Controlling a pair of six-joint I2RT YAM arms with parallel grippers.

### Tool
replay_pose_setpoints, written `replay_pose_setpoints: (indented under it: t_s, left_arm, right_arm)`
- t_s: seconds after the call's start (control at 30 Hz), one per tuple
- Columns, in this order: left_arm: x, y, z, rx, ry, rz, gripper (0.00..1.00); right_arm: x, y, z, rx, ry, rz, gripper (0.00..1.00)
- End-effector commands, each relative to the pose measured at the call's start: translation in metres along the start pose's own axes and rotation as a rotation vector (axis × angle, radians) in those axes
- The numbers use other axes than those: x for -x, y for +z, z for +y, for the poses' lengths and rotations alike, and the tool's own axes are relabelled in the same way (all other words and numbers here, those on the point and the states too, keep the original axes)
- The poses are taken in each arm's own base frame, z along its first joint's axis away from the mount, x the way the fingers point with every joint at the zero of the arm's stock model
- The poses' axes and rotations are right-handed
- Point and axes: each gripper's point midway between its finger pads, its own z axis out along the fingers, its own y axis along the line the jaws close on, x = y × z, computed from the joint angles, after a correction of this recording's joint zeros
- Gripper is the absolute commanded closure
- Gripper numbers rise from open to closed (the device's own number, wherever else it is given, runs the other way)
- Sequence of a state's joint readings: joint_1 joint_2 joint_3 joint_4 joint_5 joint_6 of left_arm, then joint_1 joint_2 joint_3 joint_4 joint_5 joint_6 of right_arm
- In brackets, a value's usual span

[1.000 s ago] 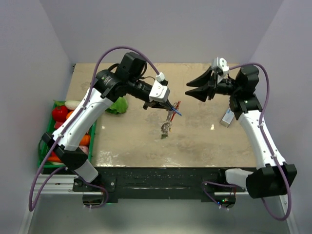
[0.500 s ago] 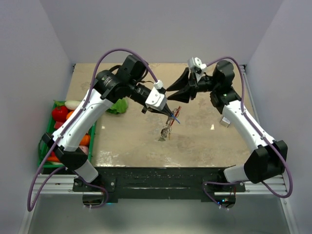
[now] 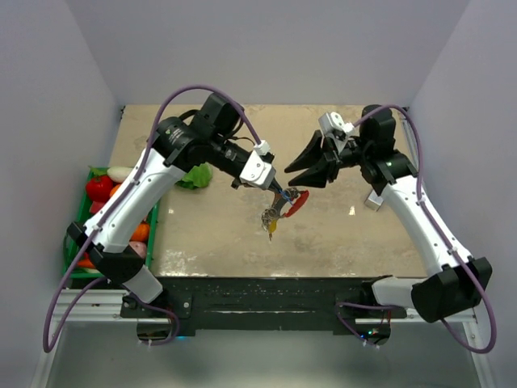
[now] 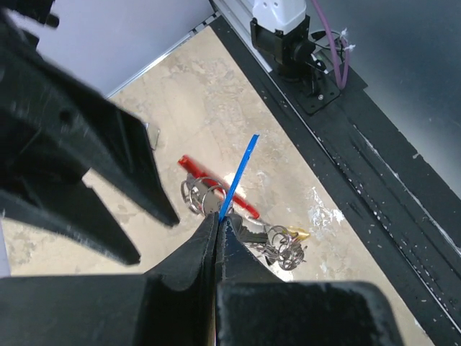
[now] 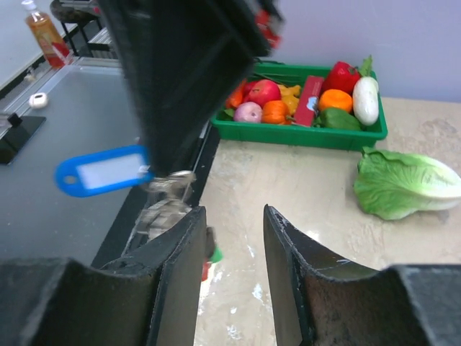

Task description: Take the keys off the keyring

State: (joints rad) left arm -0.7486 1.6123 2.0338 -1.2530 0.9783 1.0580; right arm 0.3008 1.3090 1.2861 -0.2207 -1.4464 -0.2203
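While the left gripper [image 3: 279,193] stays pressed shut on the blue tag [image 4: 238,170], with the bunch dangling beneath it, the change of the last second is all on the other side. The right gripper [image 3: 292,176] has swung in from a little up and to the right. It now sits lower, just right of the left fingertips [image 4: 196,252] and near the bunch.

The bunch has turned too. The red fob [image 3: 296,202], which stood up above the left fingertips, now sticks out below them and to their right, toward the right gripper.

For the task, I judge this to be the approach to a two-handed pull. One arm anchors the bunch while the other lines up to take hold of a key or the ring, and no key looks to be off yet.

Just beyond the left fingertips, the keyring [image 4: 196,193] shows as thin silvery loops close against the tag's end, with the fob running out behind it. The keys [image 4: 283,245] hang lower in a tangled cluster, one with a yellow head [image 4: 297,233]. Which loop each key sits on is too small to tell.

The right gripper's fingers [image 5: 288,281] stand apart with nothing between them. The tag and ring lie just up and to the left of its left finger.
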Motion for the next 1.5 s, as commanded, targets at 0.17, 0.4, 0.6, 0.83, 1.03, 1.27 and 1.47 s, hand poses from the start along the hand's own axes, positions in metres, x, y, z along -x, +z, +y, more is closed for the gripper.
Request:
replay_pose_setpoints:
  t_s: [0.17,0.4,0.6,0.83,1.03,1.27,1.47]
  left_arm:
    - [0.022,-0.014,-0.001,0.045,0.107,-0.012,1.00]
    - [0.024,-0.013,-0.002,0.035,0.107,-0.030,1.00]
    - [0.024,-0.013,-0.007,0.018,0.110,-0.033,1.00]
    - [0.023,-0.012,-0.007,0.018,0.114,-0.037,1.00]
    - [0.024,-0.017,0.009,0.080,0.077,-0.043,1.00]
    - [0.037,-0.016,-0.003,0.022,0.100,-0.110,1.00]
    - [0.037,-0.015,-0.012,-0.017,0.099,-0.131,1.00]
  right_arm:
    - [0.007,-0.003,0.040,0.118,-0.028,-0.028,0.57]
    - [0.007,-0.001,0.017,0.086,-0.058,-0.018,0.59]
    - [0.029,-0.013,0.019,0.080,-0.114,-0.037,0.59]
    - [0.049,-0.026,0.014,0.030,-0.160,-0.035,0.59]
    - [0.033,-0.025,0.023,-0.082,-0.251,0.022,0.57]
    - [0.055,-0.023,0.015,-0.125,-0.274,-0.054,0.55]
    - [0.031,-0.014,-0.039,-0.132,-0.169,-0.042,0.56]
